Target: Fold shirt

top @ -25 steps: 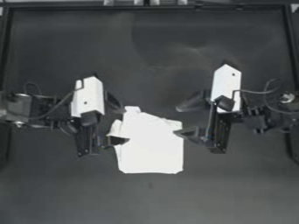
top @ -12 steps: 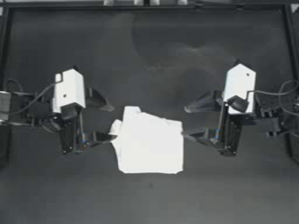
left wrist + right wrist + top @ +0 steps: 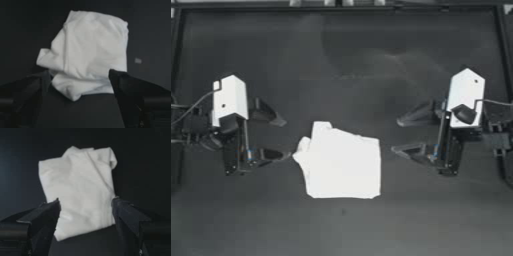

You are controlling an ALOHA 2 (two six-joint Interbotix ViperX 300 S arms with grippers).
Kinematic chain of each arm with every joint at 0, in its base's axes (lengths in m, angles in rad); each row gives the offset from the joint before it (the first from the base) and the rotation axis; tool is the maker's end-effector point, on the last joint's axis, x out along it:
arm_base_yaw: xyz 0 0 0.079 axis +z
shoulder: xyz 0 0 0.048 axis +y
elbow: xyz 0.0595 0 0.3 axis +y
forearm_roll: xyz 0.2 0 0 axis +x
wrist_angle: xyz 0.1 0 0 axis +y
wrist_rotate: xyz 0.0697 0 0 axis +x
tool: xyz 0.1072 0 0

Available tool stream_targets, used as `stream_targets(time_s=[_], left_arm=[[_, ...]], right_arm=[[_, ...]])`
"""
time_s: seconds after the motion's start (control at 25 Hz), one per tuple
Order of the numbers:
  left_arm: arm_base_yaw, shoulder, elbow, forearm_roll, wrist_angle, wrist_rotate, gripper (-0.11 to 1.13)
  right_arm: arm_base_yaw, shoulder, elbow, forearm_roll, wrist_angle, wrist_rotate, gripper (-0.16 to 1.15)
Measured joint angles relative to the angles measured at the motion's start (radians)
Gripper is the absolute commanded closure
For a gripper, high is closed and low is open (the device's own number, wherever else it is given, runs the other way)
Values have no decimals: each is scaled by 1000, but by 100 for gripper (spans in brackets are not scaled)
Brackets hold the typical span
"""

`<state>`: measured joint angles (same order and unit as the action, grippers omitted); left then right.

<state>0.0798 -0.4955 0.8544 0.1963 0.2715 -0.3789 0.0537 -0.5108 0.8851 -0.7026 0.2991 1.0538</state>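
The white shirt (image 3: 342,163) lies folded into a compact, roughly rectangular bundle in the middle of the dark table, with a small lump of cloth sticking out at its far left corner. My left gripper (image 3: 278,138) hovers just left of it, open and holding nothing. On the other side my right gripper (image 3: 402,135) is also open and empty, a short gap away from the cloth. In the left wrist view the shirt (image 3: 90,50) lies just beyond the spread jaws of the left gripper (image 3: 78,74). The right wrist view shows the shirt (image 3: 80,185) ahead of the right gripper (image 3: 86,201).
The dark table (image 3: 345,65) stretches around the bundle, bounded by a black frame rail (image 3: 345,7) at the far edge. Each arm's white wrist block (image 3: 230,99) (image 3: 465,96) stands at its own side.
Both arms have pulled outward, away from the shirt, the left one leftward and the right one rightward. The folded shirt has stayed in place.
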Motion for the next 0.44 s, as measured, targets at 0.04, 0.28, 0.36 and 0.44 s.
stream_targets(time_s=[0.04,0.28,0.36,0.44], left_arm=[[0,-9,6,2,0,0,2],[3,-80,38,0,31,0,2],[6,-101,46,0,49,0,2],[11,-124,57,0,58,-6,2]], right_arm=[[0,-9,5,0,8,0,5],[8,-57,29,2,40,0,5],[8,-71,35,2,48,-2,5],[11,-83,41,2,52,-2,5]])
